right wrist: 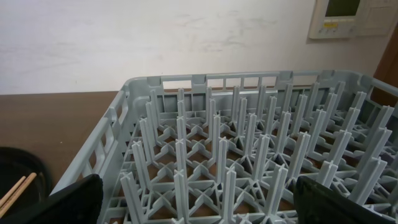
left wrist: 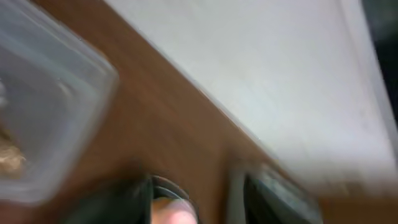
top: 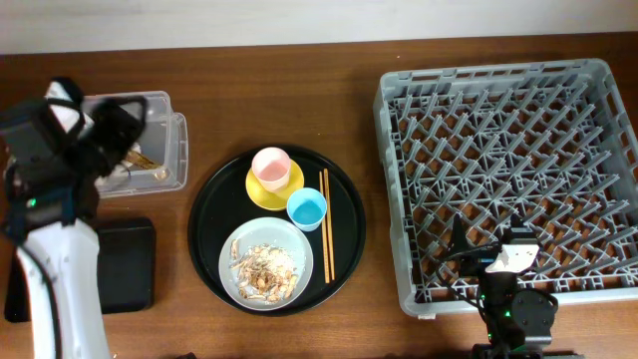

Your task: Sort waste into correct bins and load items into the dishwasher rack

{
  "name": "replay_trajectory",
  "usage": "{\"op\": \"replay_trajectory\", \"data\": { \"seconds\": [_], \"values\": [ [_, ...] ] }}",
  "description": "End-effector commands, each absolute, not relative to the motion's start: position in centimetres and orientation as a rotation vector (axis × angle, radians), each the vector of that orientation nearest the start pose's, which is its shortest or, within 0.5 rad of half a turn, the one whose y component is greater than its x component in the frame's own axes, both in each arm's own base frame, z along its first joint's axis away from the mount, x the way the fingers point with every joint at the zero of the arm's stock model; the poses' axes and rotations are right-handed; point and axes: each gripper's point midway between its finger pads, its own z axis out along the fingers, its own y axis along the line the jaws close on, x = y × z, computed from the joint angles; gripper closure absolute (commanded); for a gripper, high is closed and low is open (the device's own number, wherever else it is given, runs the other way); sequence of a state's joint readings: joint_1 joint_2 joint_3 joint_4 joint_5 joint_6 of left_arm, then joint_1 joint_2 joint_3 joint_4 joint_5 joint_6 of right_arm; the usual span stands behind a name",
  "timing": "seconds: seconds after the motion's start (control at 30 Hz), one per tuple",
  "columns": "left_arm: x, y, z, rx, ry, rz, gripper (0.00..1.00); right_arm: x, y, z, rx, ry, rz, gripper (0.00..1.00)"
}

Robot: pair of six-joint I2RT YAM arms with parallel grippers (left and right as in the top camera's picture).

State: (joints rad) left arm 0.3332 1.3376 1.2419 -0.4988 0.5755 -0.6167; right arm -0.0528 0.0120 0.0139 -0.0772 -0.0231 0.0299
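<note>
My left gripper (top: 118, 125) hovers over the clear plastic box (top: 164, 150) at the far left; white paper and a brown piece (top: 142, 158) lie inside it. The left wrist view is blurred; its fingers (left wrist: 199, 208) stand apart with nothing between them, the box (left wrist: 43, 124) to their left. On the round black tray (top: 344, 259) stand the pink cup (top: 271, 164) on the yellow saucer (top: 261, 191), the blue cup (top: 306, 208), the pale blue plate (top: 234, 249) with food scraps (top: 265, 269), and the chopsticks (top: 326, 224). My right gripper (top: 488, 241) is open and empty at the front edge of the grey dishwasher rack (top: 598, 80).
A shallow black rectangular tray (top: 125, 264) lies in front of the clear box beside my left arm. In the right wrist view the rack's pegs (right wrist: 236, 143) fill the space ahead of my open fingers (right wrist: 208, 202), and the chopstick tips (right wrist: 15, 190) show at the left.
</note>
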Motion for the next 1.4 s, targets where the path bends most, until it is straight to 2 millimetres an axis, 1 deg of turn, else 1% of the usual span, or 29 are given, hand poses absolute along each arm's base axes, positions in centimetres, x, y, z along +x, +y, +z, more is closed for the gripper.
{"op": "replay_trajectory", "data": {
  "seconds": [0.0, 0.03, 0.07, 0.1, 0.13, 0.2, 0.27, 0.3, 0.37, 0.43, 0.5, 0.57, 0.6, 0.63, 0.7, 0.73, 0.77, 0.83, 0.87, 0.9, 0.93, 1.1, 1.2, 1.27, 1.37],
  "values": [
    [34.3, -2.9, 29.2, -0.269, 2.186, -1.028, 0.35, 24.6, -1.3, 15.5, 0.069, 1.650, -0.011, 0.02],
    [33.3, -3.7, 28.5, -0.249, 2.233, -1.040, 0.24, 24.6, -1.3, 15.5, 0.069, 1.650, -0.012, 0.02],
    [32.2, -4.6, 27.8, -0.211, 2.281, -1.050, 0.18, 24.6, -1.3, 15.5, 0.069, 1.650, -0.012, 0.02],
    [30.9, -5.8, 26.9, -0.152, 2.340, -1.065, 0.14, 24.6, -1.3, 15.5, 0.069, 1.650, -0.012, 0.02],
    [29.1, -7.5, 25.8, -0.055, 2.417, -1.080, 0.13, 24.6, -1.3, 15.5, 0.069, 1.650, -0.012, 0.02],
    [27.3, -9.0, 24.2, 0.013, 2.530, -1.046, 0.13, 24.6, -1.3, 15.5, 0.069, 1.650, -0.012, 0.02],
    [26.3, -10.2, 22.7, 0.085, 2.623, -0.964, 0.13, 24.6, -1.3, 15.5, 0.069, 1.650, -0.012, 0.02],
    [25.8, -10.9, 22.1, 0.137, 2.661, -0.913, 0.13, 24.6, -1.3, 15.5, 0.069, 1.650, -0.012, 0.02],
    [25.2, -11.8, 21.3, 0.214, 2.700, -0.838, 0.13, 24.6, -1.3, 15.5, 0.069, 1.650, -0.012, 0.01],
    [24.8, -12.4, 20.5, 0.216, 2.755, -0.741, 0.14, 24.6, -1.3, 15.5, 0.069, 1.650, -0.012, 0.02],
    [24.4, -12.8, 19.9, 0.201, 2.791, -0.650, 0.23, 24.6, -1.3, 15.5, 0.069, 1.650, -0.012, 0.02],
    [24.3, -12.9, 19.5, 0.191, 2.812, -0.548, 0.30, 24.6, -1.3, 15.5, 0.069, 1.650, -0.011, 0.02],
    [24.3, -12.8, 19.3, 0.161, 2.821, -0.500, 0.31, 24.6, -1.3, 15.5, 0.069, 1.650, -0.012, 0.02],
    [24.4, -12.3, 19.0, 0.096, 2.828, -0.422, 0.34, 24.6, -1.3, 15.5, 0.069, 1.650, -0.012, 0.02],
    [24.9, -11.2, 18.8, -0.021, 2.818, -0.291, 0.35, 24.6, -1.3, 15.5, 0.069, 1.650, -0.012, 0.02],
    [25.3, -10.2, 18.7, -0.065, 2.802, -0.213, 0.39, 24.6, -1.3, 15.5, 0.069, 1.650, -0.012, 0.02],
    [25.7, -8.9, 18.7, -0.125, 2.781, -0.120, 0.42, 24.6, -1.3, 15.5, 0.069, 1.650, -0.012, 0.02],
    [26.7, -4.8, 19.2, -0.361, 2.684, 0.123, 0.42, 24.6, -1.3, 15.5, 0.069, 1.650, -0.012, 0.02],
    [26.9, -3.2, 19.5, -0.446, 2.636, 0.208, 0.41, 24.6, -1.3, 15.5, 0.069, 1.650, -0.012, 0.02],
    [27.1, -1.5, 19.9, -0.527, 2.590, 0.282, 0.17, 24.6, -1.3, 15.5, 0.069, 1.650, -0.012, 0.02],
    [27.1, -0.2, 20.1, -0.599, 2.558, 0.323, 0.01, 24.6, -1.3, 15.5, 0.069, 1.650, -0.012, 0.02],
    [26.9, 4.1, 20.1, -0.811, 2.510, 0.371, 0.01, 24.6, -1.3, 15.5, 0.069, 1.650, -0.011, 0.02],
    [26.1, 7.3, 20.0, -0.969, 2.474, 0.407, 0.01, 24.6, -1.3, 15.5, 0.069, 1.650, -0.012, 0.01],
    [25.6, 8.1, 19.7, -1.039, 2.482, 0.382, 0.01, 24.6, -1.3, 15.5, 0.069, 1.650, -0.012, 0.02],
    [24.5, 8.1, 18.9, -1.118, 2.533, 0.298, 0.01, 24.6, -1.3, 15.6, 0.069, 1.648, -0.012, 0.02]
  ]
}}
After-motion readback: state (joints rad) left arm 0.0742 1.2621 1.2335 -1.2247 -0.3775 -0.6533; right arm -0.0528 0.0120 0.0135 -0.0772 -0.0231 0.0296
